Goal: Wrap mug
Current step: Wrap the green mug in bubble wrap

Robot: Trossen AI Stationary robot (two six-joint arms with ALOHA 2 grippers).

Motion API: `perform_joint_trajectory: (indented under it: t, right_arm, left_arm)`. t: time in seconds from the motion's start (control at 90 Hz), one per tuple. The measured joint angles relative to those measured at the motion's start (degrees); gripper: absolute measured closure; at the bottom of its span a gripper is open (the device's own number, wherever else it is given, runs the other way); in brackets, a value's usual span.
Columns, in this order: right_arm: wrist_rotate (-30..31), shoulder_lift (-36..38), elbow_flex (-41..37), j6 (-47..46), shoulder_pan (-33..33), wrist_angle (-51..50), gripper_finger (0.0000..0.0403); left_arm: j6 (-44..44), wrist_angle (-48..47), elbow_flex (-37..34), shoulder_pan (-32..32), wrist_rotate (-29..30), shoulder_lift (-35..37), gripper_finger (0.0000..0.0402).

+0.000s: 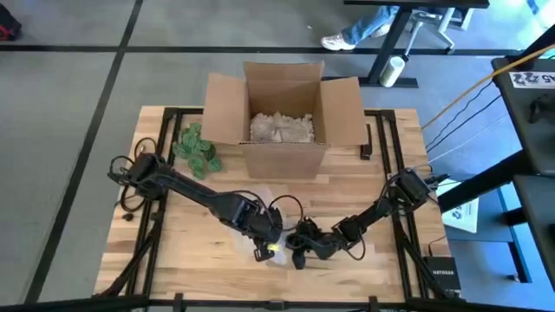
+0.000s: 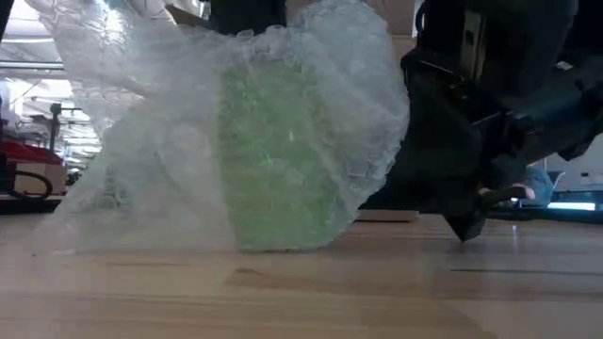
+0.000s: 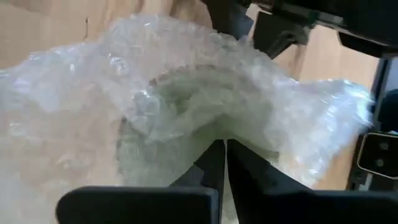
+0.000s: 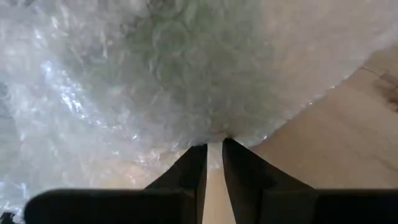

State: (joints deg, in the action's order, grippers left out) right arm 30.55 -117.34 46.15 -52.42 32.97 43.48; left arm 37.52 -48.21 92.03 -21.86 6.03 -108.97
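Centrally, low frame: mug (image 2: 278, 160) under wrap (image 2: 170, 122); left gripper (image 3: 221, 158) and right gripper (image 4: 214, 155) each pinch wrap, apparently holding it closed.

Green mug (image 2: 278, 160) upright on table; swathed in bubble wrap (image 2: 141, 141)

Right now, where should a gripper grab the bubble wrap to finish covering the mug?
Probably the loose flap of bubble wrap trailing onto the table beside the green mug. It lies free there, so come in low from that side and fold it over.
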Motion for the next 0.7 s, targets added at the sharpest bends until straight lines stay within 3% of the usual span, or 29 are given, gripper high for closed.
perform_joint_trajectory:
  t: [0.167, 0.378, 0.511, 0.7]
  right_arm:
    - [-0.2, 0.0, 0.0, 0.0, 0.0, 0.0, 0.0366]
    - [-0.4, 0.0, 0.0, 0.1, 0.0, 0.0, 0.0366]
    - [-0.6, 0.0, 0.0, 0.1, 0.0, 0.0, 0.0366]
    - [-0.8, 0.0, 0.0, 0.1, 0.0, 0.0, 0.0366]
  left_arm:
    - [0.0, -3.4, 0.0, -2.0, 5.0, 2.8, 0.0402]
    - [2.7, -9.3, 0.0, -6.6, 17.5, 8.8, 0.0402]
    - [9.5, -16.8, 0.0, -9.8, 27.0, 12.2, 0.0402]
    - [21.8, -31.2, 0.0, -14.4, 33.1, 14.1, 0.0402]
